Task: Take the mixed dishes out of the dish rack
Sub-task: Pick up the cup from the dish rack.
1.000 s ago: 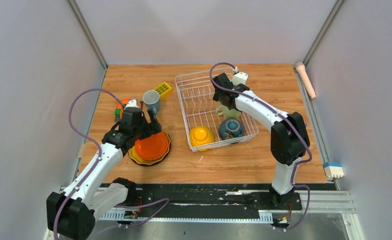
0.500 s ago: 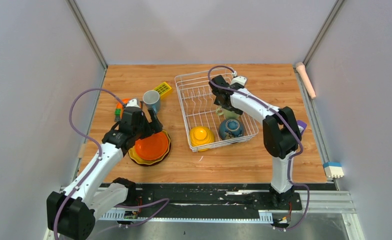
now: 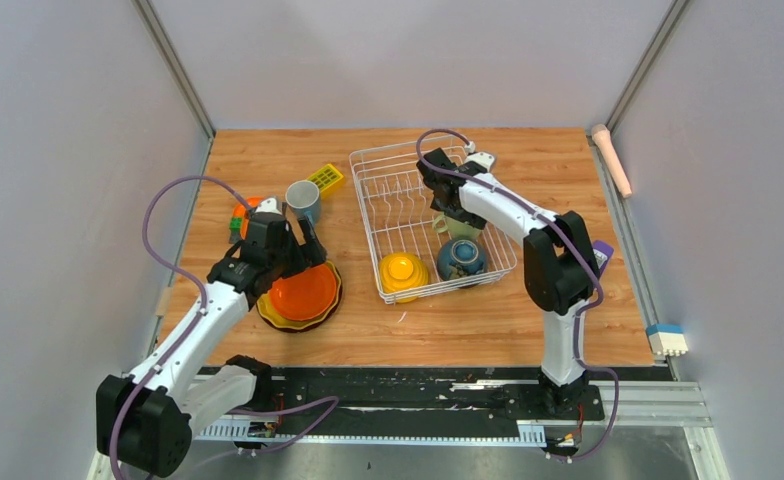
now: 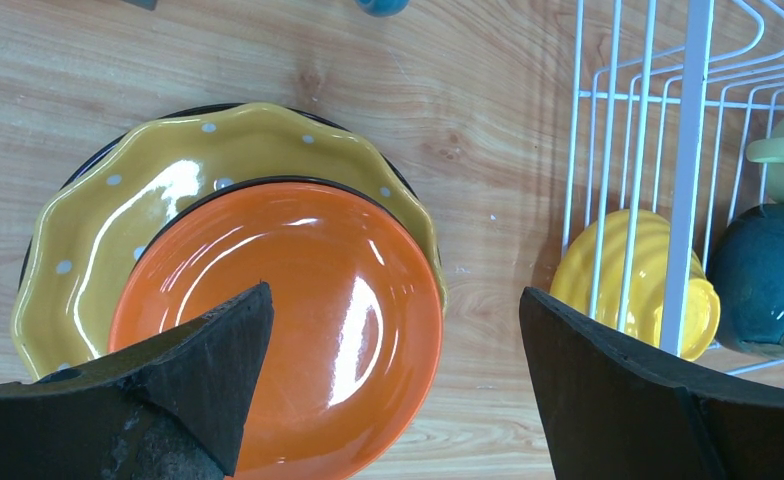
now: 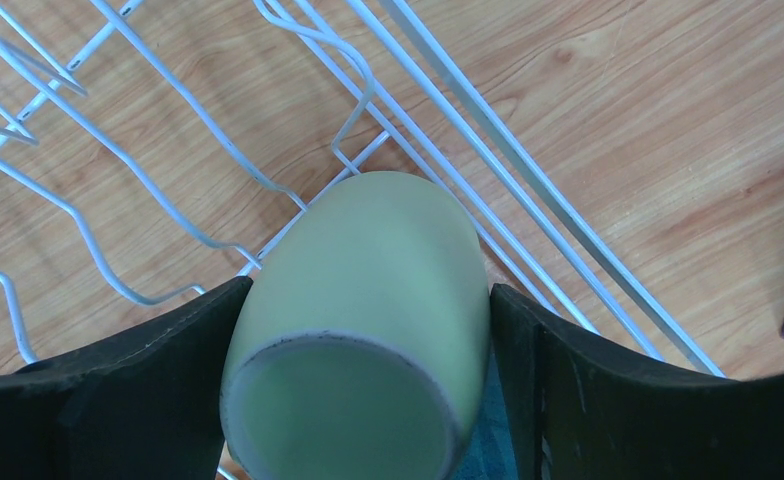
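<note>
- Top external view: on the left side of the table (image 3: 468,320), an orange gadget (image 3: 243,212) lies beside the left arm, with a blue mug (image 3: 304,202) upright just to its right and a yellow brick (image 3: 326,179) behind the mug, close to the dish rack.
- Nearer the front, three plates sit stacked on the table, out of the rack: an orange plate (image 4: 288,330) on top, a scalloped yellow plate (image 4: 118,210) with pale dots under it, and a brown plate (image 4: 400,183) at the bottom, showing only as a dark rim.
- The left end effector (image 4: 393,310) hangs over this stack with its fingers spread wide apart and nothing between them; the orange plate shows through the gap.
- The white wire dish rack (image 3: 393,195) stands at the middle of the table, its left half bare tines.
- A yellow bowl (image 3: 404,272) sits in the rack's near left corner, and a dark bowl (image 3: 462,257) just to its right in the near right corner.
- A green mug (image 5: 368,300) sits in the rack behind the dark bowl, against the right wall, tipped so its closed base faces the wrist camera.
- The right end effector (image 5: 368,295) reaches down into the rack and is closed on the green mug, one finger pressed against each side.
- A pink object (image 3: 613,160) lies along the far right edge.
</note>
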Available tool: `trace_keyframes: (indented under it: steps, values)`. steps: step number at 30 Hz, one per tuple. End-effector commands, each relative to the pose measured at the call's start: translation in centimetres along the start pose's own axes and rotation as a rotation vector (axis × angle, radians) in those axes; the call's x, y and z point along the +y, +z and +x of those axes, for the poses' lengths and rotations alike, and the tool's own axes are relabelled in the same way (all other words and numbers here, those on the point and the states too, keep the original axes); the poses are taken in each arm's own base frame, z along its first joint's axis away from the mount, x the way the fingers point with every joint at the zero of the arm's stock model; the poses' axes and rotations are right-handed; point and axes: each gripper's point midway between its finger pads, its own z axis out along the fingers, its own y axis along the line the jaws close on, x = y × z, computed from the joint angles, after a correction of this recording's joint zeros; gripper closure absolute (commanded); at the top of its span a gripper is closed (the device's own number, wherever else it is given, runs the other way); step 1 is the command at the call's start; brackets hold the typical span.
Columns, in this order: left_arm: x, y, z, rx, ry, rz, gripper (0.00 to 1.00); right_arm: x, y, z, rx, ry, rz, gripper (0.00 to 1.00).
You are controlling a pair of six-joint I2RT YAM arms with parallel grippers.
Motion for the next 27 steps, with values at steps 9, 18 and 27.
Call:
trace_keyframes:
  steps: [9,18,27]
  values:
    - [-0.8,0.4,-0.3,0.002,-0.01,0.033,0.0,-0.9,-4.7,-3.7,-0.057,0.034,-0.059,0.86]
    - [-1.1,0.1,-0.3,0.004,-0.009,0.052,0.0,-1.0,-7.8,-5.9,-0.128,0.123,-0.203,0.99]
    - [-4.4,-1.2,0.0,0.036,0.03,0.246,0.0,1.0,-12.0,-6.2,-0.141,0.2,-0.527,1.0]
